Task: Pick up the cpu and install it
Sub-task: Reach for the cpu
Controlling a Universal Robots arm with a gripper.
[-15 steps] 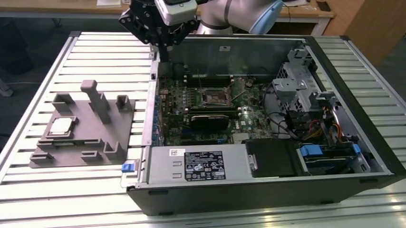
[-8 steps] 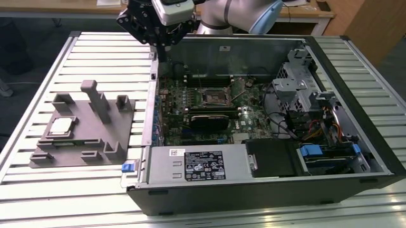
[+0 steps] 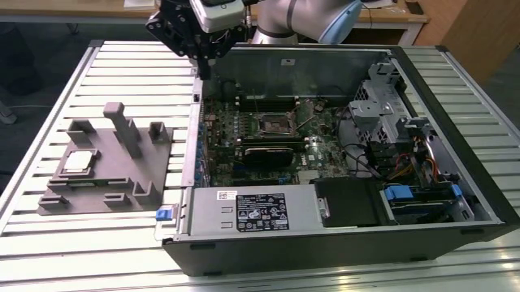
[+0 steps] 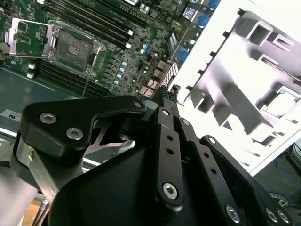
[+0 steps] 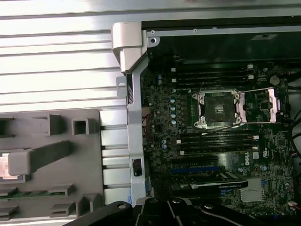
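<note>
The cpu [image 3: 79,161] is a small pale silver square lying in a recess of the grey fixture [image 3: 122,176] on the exterior view's left. It also appears in the second wrist view as the cpu [image 4: 283,100] and at the picture's edge in the first wrist view as the cpu [image 5: 5,165]. My gripper [image 3: 204,68] hangs high over the far left corner of the open computer case, well away from the cpu. Its black fingers [image 4: 165,101] are shut together with nothing between them. The motherboard socket [image 3: 272,123] stands with its frame open, also seen as the socket [image 5: 218,108] and the socket [image 4: 73,47].
The black computer case [image 3: 341,243] lies open on a slatted metal table [image 3: 49,255]. A black graphics card [image 3: 264,155] sits near the socket. Drive cages and cables [image 3: 398,152] fill the case's right side. The case wall [image 5: 134,117] separates fixture and motherboard.
</note>
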